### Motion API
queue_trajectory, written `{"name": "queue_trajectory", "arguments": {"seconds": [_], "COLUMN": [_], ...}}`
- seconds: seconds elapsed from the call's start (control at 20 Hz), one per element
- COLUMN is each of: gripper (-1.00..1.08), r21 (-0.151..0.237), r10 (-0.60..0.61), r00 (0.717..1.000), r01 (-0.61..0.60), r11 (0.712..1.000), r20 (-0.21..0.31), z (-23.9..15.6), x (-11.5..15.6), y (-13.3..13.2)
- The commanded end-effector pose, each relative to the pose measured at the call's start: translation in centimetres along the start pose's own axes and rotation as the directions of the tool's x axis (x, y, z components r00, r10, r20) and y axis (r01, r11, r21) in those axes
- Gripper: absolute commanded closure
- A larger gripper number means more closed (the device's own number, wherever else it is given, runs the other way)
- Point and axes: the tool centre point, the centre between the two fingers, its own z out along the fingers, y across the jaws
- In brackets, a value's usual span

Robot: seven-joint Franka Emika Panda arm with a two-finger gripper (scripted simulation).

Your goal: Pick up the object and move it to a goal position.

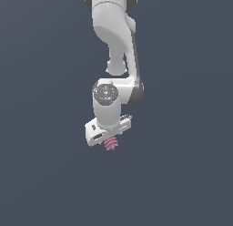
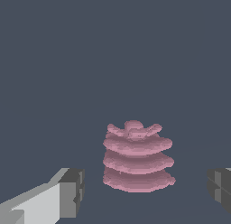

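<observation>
The object (image 2: 136,157) is a small pink-red lump built of stacked ridged layers. In the wrist view it sits on the dark floor between my two grey fingertips (image 2: 72,191), with a clear gap on each side. My gripper (image 2: 146,191) is open around it and touches nothing. In the exterior view the object (image 1: 111,144) peeks out just below the white hand, and the gripper (image 1: 109,139) hangs directly over it, its fingers mostly hidden behind the hand.
The white arm (image 1: 116,43) comes down from the upper edge of the exterior view. A plain dark grey-blue floor (image 1: 45,175) lies all around. No goal marker shows.
</observation>
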Motion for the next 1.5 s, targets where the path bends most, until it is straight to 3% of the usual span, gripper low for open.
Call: {"name": "queue_trajectory", "arguments": {"seconds": [0.0,0.5,0.8,0.85,1.45], "gripper": [-0.92,-0.92,-0.92,1.08,1.08], "r21": [0.000,0.000,0.000,0.000,0.000], "r10": [0.000,-0.004,-0.005,-0.005,-0.005], "r00": [1.000,1.000,1.000,1.000,1.000], "r01": [0.000,0.004,0.005,0.005,0.005], "r11": [1.000,1.000,1.000,1.000,1.000], "r20": [0.000,-0.001,-0.001,-0.001,-0.001], "z": [0.1,4.4,5.0,5.0,5.0], "x": [0.0,-0.1,0.1,0.1,0.1], "y": [0.0,0.0,0.0,0.0,-0.1]}}
